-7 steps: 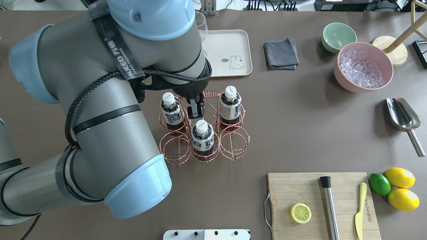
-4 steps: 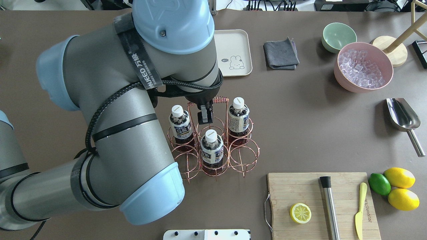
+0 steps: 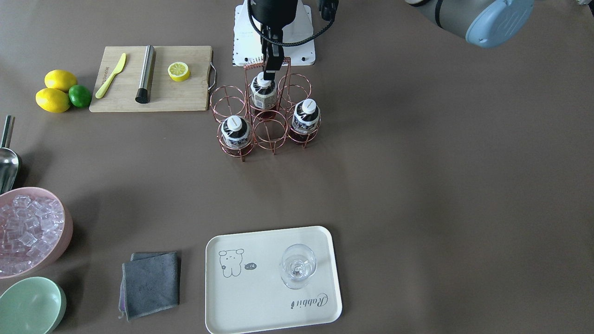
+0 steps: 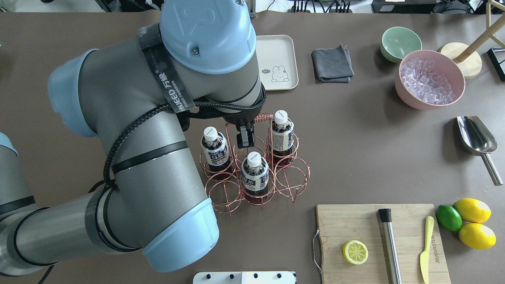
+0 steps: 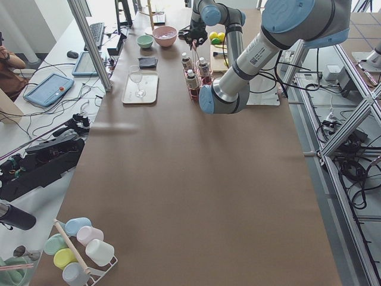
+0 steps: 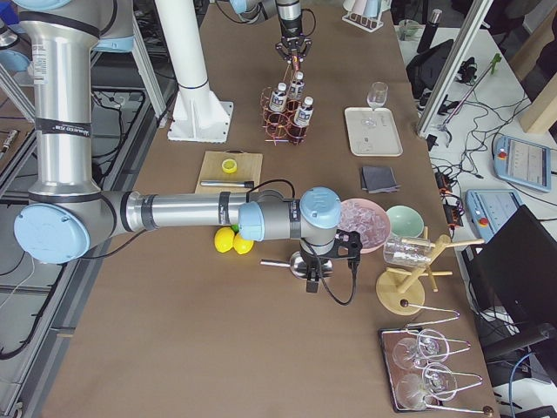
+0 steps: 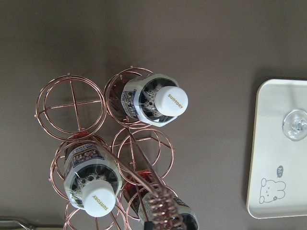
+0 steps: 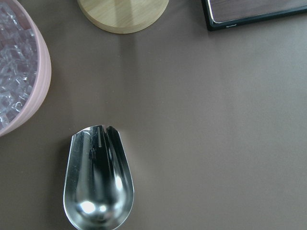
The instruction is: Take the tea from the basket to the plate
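Nothing is delivered yet: all three tea bottles stand in the basket at mid-bench, the far plate carries only a glass, and the left gripper is closed on the basket's handle.

Elbow-bent left arm over tabletop middle; left tool vertical, fingers pinched together at basket handle. Low, outstretched right arm; right tool points down, grip unreadable.
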`<state>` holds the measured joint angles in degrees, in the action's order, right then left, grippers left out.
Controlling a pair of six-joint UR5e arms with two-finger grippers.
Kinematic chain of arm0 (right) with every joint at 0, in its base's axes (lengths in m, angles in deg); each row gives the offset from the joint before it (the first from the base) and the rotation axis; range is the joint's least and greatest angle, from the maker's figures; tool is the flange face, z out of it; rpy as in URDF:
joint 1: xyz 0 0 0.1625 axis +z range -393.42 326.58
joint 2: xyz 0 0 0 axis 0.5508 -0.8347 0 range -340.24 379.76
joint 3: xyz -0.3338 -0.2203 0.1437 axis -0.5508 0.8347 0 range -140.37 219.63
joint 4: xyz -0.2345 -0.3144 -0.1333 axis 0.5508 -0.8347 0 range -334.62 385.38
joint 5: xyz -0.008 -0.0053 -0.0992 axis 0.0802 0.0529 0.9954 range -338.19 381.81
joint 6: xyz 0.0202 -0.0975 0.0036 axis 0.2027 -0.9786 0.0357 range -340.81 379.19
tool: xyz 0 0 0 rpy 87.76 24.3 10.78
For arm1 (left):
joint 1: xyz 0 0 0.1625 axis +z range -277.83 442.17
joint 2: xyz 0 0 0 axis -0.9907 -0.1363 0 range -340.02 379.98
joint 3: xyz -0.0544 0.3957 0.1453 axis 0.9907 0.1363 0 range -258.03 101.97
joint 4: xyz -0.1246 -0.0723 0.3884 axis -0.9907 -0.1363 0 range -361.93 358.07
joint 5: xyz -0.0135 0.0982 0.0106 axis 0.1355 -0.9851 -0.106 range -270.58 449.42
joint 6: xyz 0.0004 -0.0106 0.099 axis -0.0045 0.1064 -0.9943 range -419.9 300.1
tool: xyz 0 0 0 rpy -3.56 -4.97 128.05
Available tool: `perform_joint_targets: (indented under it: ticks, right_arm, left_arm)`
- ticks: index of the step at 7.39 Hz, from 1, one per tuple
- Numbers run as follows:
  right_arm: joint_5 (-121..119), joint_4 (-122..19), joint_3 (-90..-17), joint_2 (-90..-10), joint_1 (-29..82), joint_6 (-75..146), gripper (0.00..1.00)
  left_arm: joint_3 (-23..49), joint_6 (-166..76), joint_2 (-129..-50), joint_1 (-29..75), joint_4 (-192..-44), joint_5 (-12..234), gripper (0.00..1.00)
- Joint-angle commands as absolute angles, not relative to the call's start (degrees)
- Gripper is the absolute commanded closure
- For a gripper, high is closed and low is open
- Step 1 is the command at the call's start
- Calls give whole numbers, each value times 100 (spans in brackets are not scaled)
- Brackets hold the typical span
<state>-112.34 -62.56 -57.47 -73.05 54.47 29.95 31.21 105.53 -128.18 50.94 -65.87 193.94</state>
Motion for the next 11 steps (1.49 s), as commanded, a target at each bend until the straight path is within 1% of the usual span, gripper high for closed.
perform_joint_targets:
  ticks: [1, 4, 6, 8, 9, 11]
  right_arm:
    - [-11266, -6251, -5776, -7235, 5447, 2983, 0]
    - [-11459, -6234, -5802, -7042, 5386, 3000, 0]
    - [-11460, -5708, -5715, -7015, 5351, 3000, 0]
    - [-11460, -5610, -5740, -7007, 5263, 3009, 0]
    - [-11503, -5331, -5767, -6954, 5106, 3035, 0]
    - [-11994, -5031, -5767, -6657, 4868, 3044, 0]
  left_arm:
    - [3253, 10595, -12811, 5097, -6583, 19419, 100]
    - [3333, 10604, -12767, 5176, -6565, 19419, 100]
    - [3324, 10604, -12724, 5228, -6574, 19393, 100]
    - [3368, 10656, -12723, 5246, -6574, 19393, 100]
    - [3403, 10682, -12723, 5281, -6574, 19384, 100]
    - [3473, 10726, -12715, 5351, -6565, 19384, 100]
